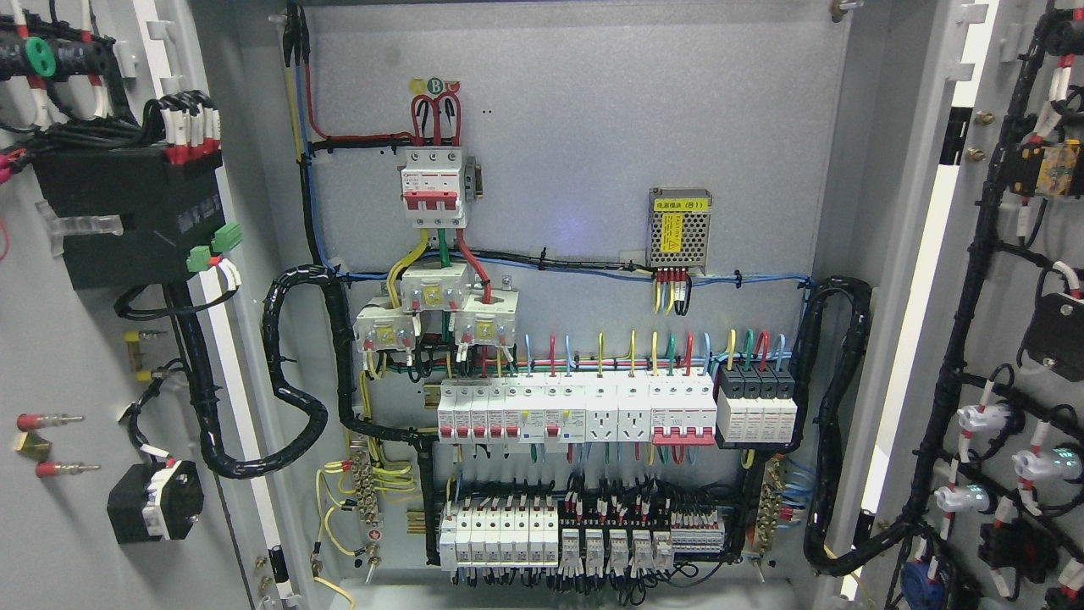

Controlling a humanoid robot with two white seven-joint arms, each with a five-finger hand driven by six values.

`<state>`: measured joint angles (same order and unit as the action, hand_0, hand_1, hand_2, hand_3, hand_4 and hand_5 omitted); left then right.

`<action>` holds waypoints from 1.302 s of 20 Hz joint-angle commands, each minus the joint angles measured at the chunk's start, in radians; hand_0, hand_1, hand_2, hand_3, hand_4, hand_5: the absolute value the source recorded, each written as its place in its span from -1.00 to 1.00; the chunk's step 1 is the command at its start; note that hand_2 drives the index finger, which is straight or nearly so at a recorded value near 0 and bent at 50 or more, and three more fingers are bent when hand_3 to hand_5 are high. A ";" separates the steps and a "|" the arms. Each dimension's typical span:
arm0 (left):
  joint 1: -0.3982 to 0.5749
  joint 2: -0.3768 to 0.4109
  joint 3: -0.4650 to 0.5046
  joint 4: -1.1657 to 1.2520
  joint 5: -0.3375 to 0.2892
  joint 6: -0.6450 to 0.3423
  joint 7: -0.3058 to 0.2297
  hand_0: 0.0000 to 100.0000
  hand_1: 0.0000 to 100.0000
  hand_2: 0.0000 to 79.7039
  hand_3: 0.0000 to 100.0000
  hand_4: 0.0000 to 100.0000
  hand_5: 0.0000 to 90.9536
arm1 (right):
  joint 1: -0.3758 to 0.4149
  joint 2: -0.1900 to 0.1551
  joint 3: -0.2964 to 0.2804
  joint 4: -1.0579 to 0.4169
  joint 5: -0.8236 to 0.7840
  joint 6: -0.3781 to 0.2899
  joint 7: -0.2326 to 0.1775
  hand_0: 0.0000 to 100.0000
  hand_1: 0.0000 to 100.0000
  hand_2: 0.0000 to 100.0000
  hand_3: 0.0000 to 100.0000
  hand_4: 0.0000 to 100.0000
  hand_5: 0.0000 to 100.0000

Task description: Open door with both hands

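Note:
An electrical cabinet stands with both doors swung wide. The left door [76, 356] shows its inner face at the picture's left, carrying a black box and wired parts. The right door [999, 254] shows its inner face at the right edge, with black cable looms and indicator lamps. Between them the grey back panel [576, 127] is fully exposed, with a red and white main breaker [434, 185], a row of breakers [576, 411] and terminal blocks [584, 529]. Neither of my hands nor any arm shows in the head view.
A meshed power supply module [679, 229] sits at the panel's upper right. Thick black cable bundles [292, 373] loop from each door into the cabinet. Bolts and studs stick out of the left door's inner face [51, 421].

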<state>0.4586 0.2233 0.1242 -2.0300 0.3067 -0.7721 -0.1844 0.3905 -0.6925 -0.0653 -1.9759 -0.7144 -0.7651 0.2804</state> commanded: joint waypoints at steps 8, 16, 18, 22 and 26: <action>0.038 0.048 0.163 0.007 0.110 -0.179 -0.001 -1.00 -1.00 -1.00 -1.00 -0.94 -1.00 | 0.016 -0.022 -0.034 0.025 -0.106 0.015 -0.001 -0.79 -1.00 -1.00 -1.00 -1.00 -1.00; 0.040 0.071 0.196 0.068 0.130 -0.167 -0.001 -1.00 -1.00 -1.00 -1.00 -0.94 -1.00 | 0.068 -0.018 -0.073 0.025 -0.106 0.009 0.002 -0.79 -1.00 -1.00 -1.00 -1.00 -1.00; 0.038 0.074 0.216 0.089 0.141 -0.161 -0.001 -1.00 -1.00 -1.00 -1.00 -0.94 -1.00 | 0.085 -0.018 -0.086 0.025 -0.108 0.009 0.002 -0.79 -1.00 -1.00 -1.00 -1.00 -1.00; 0.038 0.082 0.241 0.128 0.150 -0.139 -0.001 -1.00 -1.00 -1.00 -1.00 -0.94 -1.00 | 0.110 -0.018 -0.113 0.025 -0.108 0.009 0.002 -0.79 -1.00 -1.00 -1.00 -1.00 -1.00; 0.038 0.100 0.276 0.152 0.189 -0.096 -0.001 -1.00 -1.00 -1.00 -1.00 -0.94 -1.00 | 0.114 -0.016 -0.123 0.025 -0.154 0.009 0.002 -0.79 -1.00 -1.00 -1.00 -1.00 -1.00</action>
<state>0.4970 0.2900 0.3203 -1.9487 0.4624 -0.7722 -0.1856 0.4855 -0.7096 -0.1441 -1.9537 -0.8310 -0.7558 0.2789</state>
